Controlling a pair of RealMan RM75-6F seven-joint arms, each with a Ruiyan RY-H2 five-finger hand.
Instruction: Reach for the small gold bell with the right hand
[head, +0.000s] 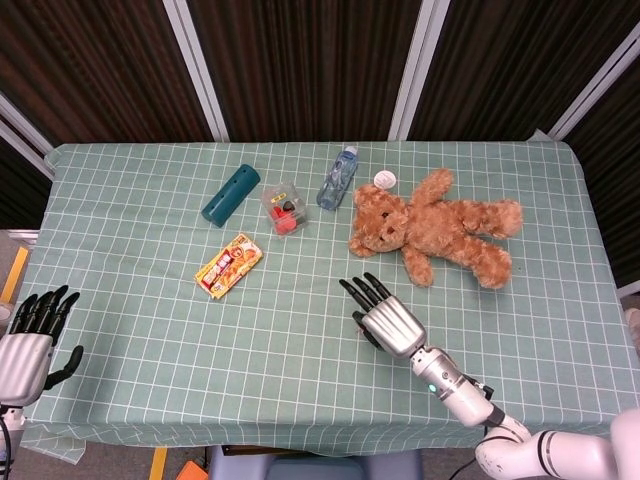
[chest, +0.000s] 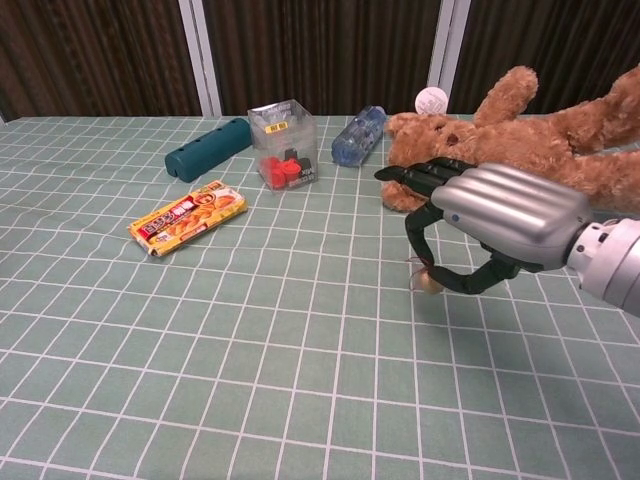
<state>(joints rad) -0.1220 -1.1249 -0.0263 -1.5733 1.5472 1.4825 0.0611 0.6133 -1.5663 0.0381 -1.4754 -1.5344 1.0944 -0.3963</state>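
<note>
The right hand (chest: 490, 225), a ribbed silver shell with black fingers (chest: 415, 180), is hovering in front of the furry brown teddy bear (head: 437, 226). A green, white-gridded cloth is covering the counter (head: 150, 300), with dark ribbed panels behind. The small gold bell (chest: 429, 283), round and shiny, is being pinched between thumb and a downcurled finger, just above the cloth. The left hand (head: 28, 335) is hovering above the counter's edge, fingers spread.
</note>
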